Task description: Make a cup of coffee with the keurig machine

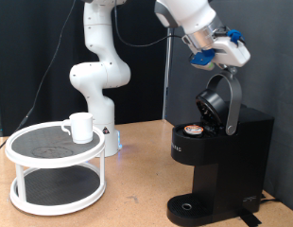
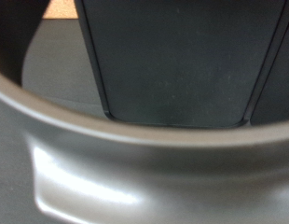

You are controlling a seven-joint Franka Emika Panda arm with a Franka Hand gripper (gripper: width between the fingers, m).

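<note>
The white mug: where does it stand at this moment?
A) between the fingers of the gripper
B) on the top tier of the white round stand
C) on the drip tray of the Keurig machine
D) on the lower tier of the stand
B: the white mug stands on the top tier of the white round stand, apart from the Keurig machine, whose lid stands open under the gripper.

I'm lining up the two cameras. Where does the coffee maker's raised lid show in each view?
Exterior view: the lid stands open at upper right, just under the gripper.
Wrist view: a curved silvery handle, seemingly the lid's, fills the lower picture.
Shared landmark: the black coffee maker.
</note>
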